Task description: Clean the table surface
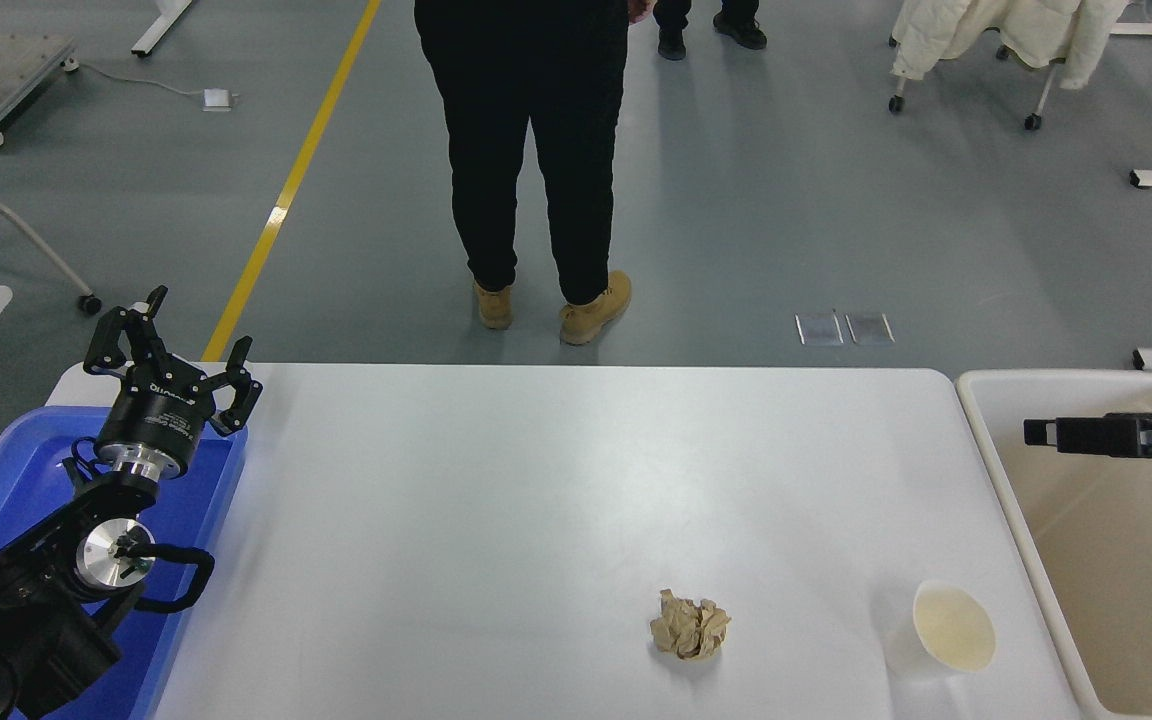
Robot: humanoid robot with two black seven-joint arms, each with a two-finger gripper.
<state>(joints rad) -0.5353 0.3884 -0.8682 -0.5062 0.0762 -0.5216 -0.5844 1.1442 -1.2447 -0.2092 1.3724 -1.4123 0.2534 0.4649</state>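
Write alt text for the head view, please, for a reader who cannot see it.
A white table holds a crumpled brown paper ball and a paper cup near its front right. The right gripper reaches over a beige bin; the left gripper is parked over a blue tray.

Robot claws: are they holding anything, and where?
No. The left claw is open and empty; the right claw hovers empty over the beige bin.
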